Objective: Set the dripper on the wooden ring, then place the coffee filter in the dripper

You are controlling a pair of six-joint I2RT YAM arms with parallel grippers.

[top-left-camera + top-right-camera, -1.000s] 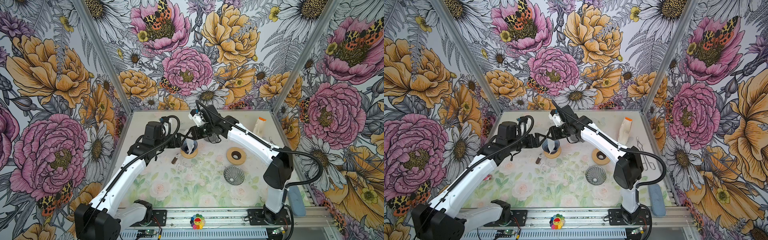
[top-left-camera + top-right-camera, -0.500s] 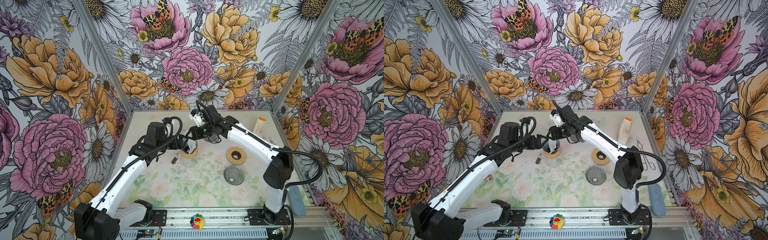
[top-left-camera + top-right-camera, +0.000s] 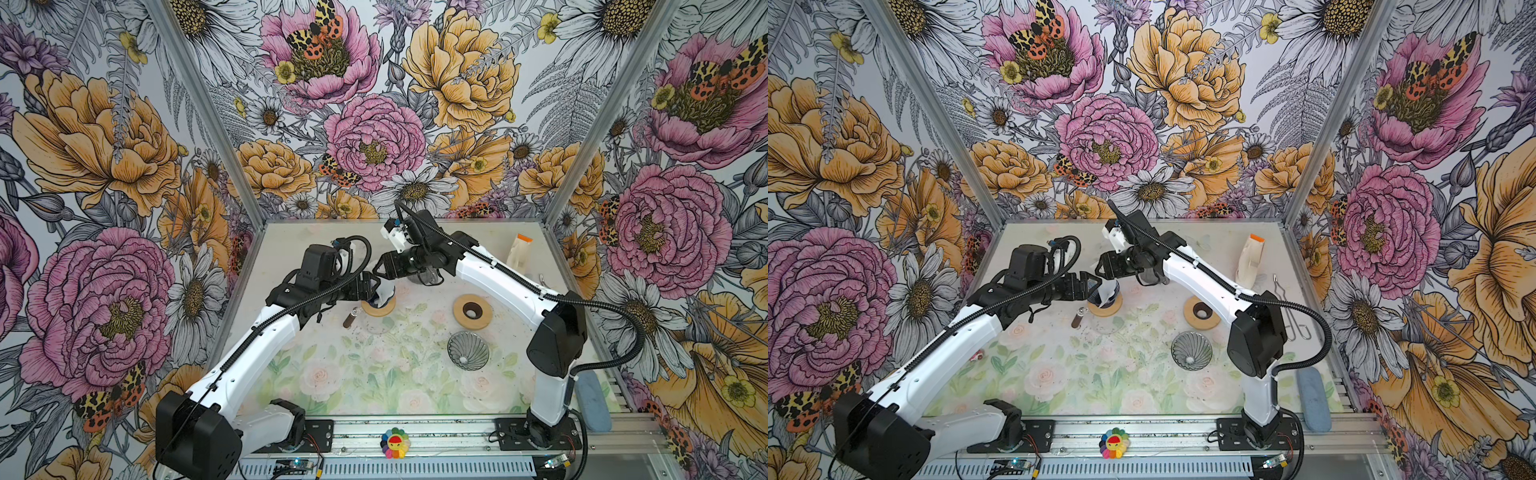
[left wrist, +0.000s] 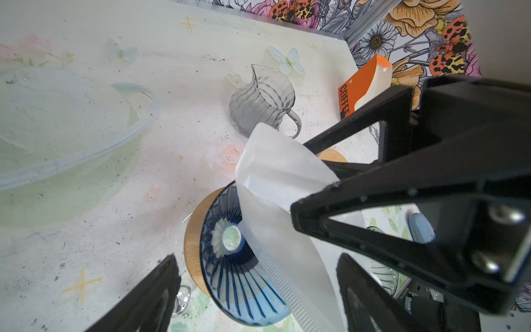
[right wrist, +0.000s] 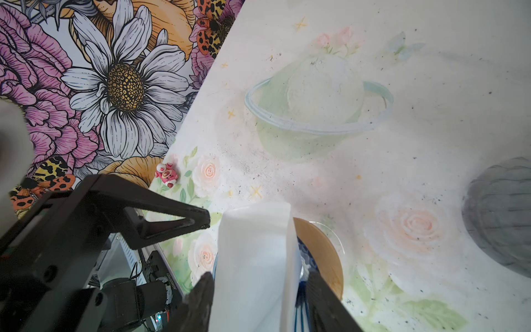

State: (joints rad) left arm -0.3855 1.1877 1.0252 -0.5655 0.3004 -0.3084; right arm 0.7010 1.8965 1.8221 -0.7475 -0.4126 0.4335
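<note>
You are handling light, soft paper: the coffee filter is leaning in the dripper. The jaws of the left gripper are gaping wide; those of the right gripper are standing apart astride it. Take its upper rim gently.

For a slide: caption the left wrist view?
White paper filter stands in the blue dripper, the open right gripper straddling it.

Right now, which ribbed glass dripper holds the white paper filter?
The blue ribbed glass dripper on the wooden ring holds the white paper filter; the grey ribbed glass dripper sits empty.
</note>
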